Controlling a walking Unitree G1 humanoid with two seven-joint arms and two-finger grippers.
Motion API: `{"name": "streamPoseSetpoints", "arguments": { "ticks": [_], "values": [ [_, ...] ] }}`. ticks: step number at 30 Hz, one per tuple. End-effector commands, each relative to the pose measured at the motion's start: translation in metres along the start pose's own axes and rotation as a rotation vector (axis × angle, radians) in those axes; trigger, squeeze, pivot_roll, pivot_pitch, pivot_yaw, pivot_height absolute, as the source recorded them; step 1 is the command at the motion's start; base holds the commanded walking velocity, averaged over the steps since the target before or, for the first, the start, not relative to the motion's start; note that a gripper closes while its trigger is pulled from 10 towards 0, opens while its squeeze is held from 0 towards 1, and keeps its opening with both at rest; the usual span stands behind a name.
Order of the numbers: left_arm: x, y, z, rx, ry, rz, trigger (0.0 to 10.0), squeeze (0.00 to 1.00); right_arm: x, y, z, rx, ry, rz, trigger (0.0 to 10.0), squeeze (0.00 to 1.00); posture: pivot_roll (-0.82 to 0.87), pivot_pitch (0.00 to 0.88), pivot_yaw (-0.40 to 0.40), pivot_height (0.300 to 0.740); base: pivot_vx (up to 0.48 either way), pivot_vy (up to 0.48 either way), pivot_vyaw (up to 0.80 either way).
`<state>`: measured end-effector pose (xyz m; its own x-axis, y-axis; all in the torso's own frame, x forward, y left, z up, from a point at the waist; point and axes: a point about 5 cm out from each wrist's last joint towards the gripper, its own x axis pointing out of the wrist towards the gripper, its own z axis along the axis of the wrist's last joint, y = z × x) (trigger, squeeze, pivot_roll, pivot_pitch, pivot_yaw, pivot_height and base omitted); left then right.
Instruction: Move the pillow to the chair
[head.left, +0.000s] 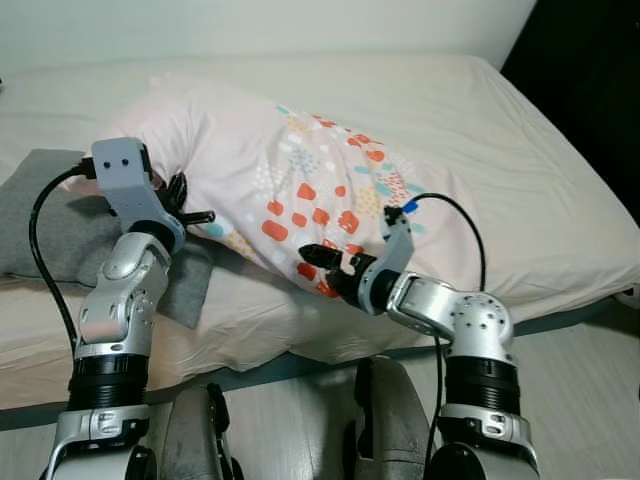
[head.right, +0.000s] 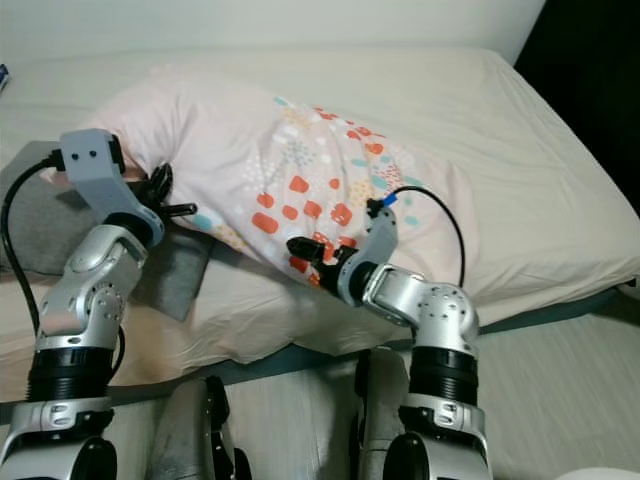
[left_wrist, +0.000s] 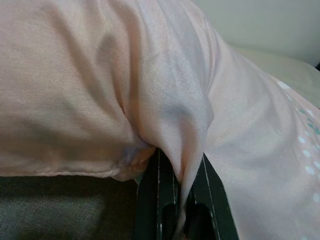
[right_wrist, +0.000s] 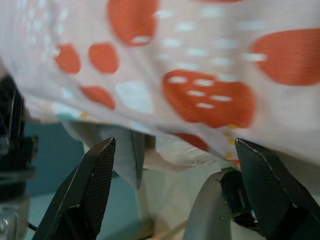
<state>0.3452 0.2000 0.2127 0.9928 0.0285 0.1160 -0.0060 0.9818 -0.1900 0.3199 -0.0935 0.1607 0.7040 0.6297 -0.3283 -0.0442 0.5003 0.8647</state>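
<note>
We stand at the near edge of the bed (head.left: 560, 190), which carries everything here, its cream sheet running back to the wall. On it the pillow (head.left: 300, 170) lies slantwise, its plain pink end toward the far left corner and its end printed with orange and teal spots hanging toward the near edge, so both our arms can reach it without leaning over the mattress. No chair can be seen from here, so the pillow is not yet anywhere near its goal.

A grey blanket (head.left: 40, 220) sits folded at the left edge of the bed, under and beside the pillow's pink end.

Our left gripper (left_wrist: 177, 200) is at that pink end, its two fingers pressed together on a pinched fold of the pillowcase; we judge this grip is meant to keep the soft case from sliding when we lift.

Our right gripper (right_wrist: 175, 170) is at the spotted end near the bed's front edge, fingers spread wide just under the hanging cloth and closed on nothing yet. We judge it is placed to take the lower hem, so the pillow comes up level from both ends.
</note>
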Motion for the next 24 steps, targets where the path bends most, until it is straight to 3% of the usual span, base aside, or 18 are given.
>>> {"name": "streamPoseSetpoints", "arguments": {
  "ticks": [1, 3, 5, 7, 15, 20, 23, 24],
  "values": [
    [-0.001, 0.002, -0.002, 0.020, 0.023, -0.008, 0.0, 0.00, 0.026, 0.024, -0.054, 0.212, 0.123, 0.125, 10.0, 0.00, -0.02, 0.223, -0.043, 0.574, 0.000, 0.000, 0.00],
    [-0.001, 0.002, -0.002, 0.021, 0.024, -0.009, 0.0, 0.00, 0.026, 0.024, -0.054, 0.221, 0.123, 0.123, 10.0, 0.00, -0.02, 0.223, -0.043, 0.574, 0.000, 0.000, 0.00],
    [-0.001, 0.002, -0.002, 0.028, 0.027, -0.019, 0.0, 0.00, 0.025, 0.018, -0.057, 0.159, 0.131, 0.070, 10.0, 0.00, -0.02, 0.223, -0.041, 0.574, 0.000, 0.000, 0.00],
    [-0.001, 0.000, -0.004, 0.035, 0.036, -0.033, 0.0, 0.00, 0.023, -0.002, -0.053, -0.097, 0.087, -0.117, 10.0, 0.00, -0.02, 0.222, -0.041, 0.574, 0.000, 0.000, 0.00],
    [-0.001, 0.000, -0.004, 0.035, 0.036, -0.033, 0.0, 0.00, 0.023, -0.002, -0.053, -0.097, 0.087, -0.117, 10.0, 0.00, -0.02, 0.222, -0.041, 0.574, 0.000, 0.000, 0.00],
    [-0.003, -0.002, -0.006, 0.043, 0.050, -0.054, 0.0, 0.00, 0.020, -0.020, -0.036, -0.078, -0.007, -0.241, 10.0, 0.00, -0.02, 0.222, -0.044, 0.574, 0.000, 0.000, 0.00],
    [-0.004, -0.002, -0.006, 0.045, 0.054, -0.054, 0.0, 0.00, 0.013, -0.032, -0.011, -0.253, -0.152, -0.355, 10.0, 0.00, -0.02, 0.223, -0.044, 0.574, 0.000, 0.000, 0.00],
    [-0.004, -0.002, -0.006, 0.045, 0.054, -0.054, 0.0, 0.00, 0.013, -0.032, -0.011, -0.253, -0.152, -0.355, 10.0, 0.00, -0.02, 0.223, -0.044, 0.574, 0.000, 0.000, 0.00]
  ]
}}
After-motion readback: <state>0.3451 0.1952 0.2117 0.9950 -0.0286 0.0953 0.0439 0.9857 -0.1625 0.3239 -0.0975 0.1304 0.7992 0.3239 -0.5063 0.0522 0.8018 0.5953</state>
